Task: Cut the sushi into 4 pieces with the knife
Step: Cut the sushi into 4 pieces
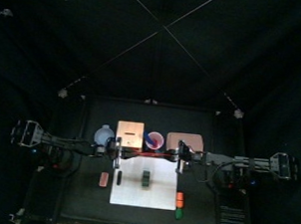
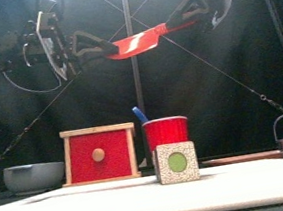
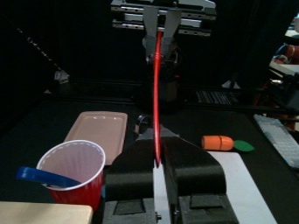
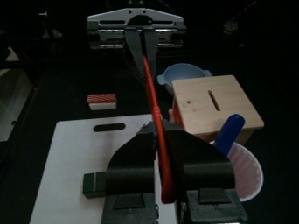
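1. Black table inside a black-curtained booth; one white rectangular cutting board (image 1: 159,190) at its middle.
2. Count: one dark green toy sushi roll (image 2: 178,162); two toy knives, one flat red plastic knife (image 2: 139,43) and one blue knife (image 2: 140,113) standing in the red cup (image 2: 166,132).
3. Roll stands on the board; long axis front-to-back, end face toward the front.
4. Red knife high above the board; long axis left-right, right end higher; left gripper (image 3: 160,157) and right gripper (image 4: 162,153) each clamped on one end.
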`<state>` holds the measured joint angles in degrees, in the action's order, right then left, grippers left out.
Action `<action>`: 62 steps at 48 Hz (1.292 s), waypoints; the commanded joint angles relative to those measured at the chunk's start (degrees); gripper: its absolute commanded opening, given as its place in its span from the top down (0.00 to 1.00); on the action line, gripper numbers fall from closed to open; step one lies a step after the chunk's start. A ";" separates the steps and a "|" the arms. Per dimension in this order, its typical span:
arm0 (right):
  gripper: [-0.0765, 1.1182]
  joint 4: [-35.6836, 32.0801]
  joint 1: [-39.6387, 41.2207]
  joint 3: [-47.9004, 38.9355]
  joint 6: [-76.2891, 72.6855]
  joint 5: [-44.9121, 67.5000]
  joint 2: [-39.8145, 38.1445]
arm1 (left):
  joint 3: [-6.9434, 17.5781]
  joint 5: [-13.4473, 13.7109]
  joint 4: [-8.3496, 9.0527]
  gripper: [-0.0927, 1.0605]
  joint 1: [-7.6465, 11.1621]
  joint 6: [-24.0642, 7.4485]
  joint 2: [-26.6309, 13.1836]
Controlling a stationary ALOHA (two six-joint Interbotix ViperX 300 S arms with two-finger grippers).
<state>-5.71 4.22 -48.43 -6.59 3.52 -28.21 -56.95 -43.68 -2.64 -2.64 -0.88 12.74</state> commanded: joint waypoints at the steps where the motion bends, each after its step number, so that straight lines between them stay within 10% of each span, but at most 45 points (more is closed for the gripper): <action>1: 0.92 1.32 -1.58 -0.88 0.09 0.18 1.76 | -0.35 -0.79 0.79 0.83 0.26 0.35 -1.05; 37: 0.92 8.88 -7.73 -3.34 0.18 -2.64 14.06 | 3.78 -0.79 -4.66 0.83 9.58 0.70 -18.19; 62: 0.92 8.88 -7.91 -2.72 0.18 -2.64 18.37 | 4.13 -0.18 -8.53 0.83 11.07 0.62 -21.88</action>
<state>3.08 -3.69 -52.21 -6.33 0.62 -9.58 -53.70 -43.68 -10.63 8.35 -0.26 -9.05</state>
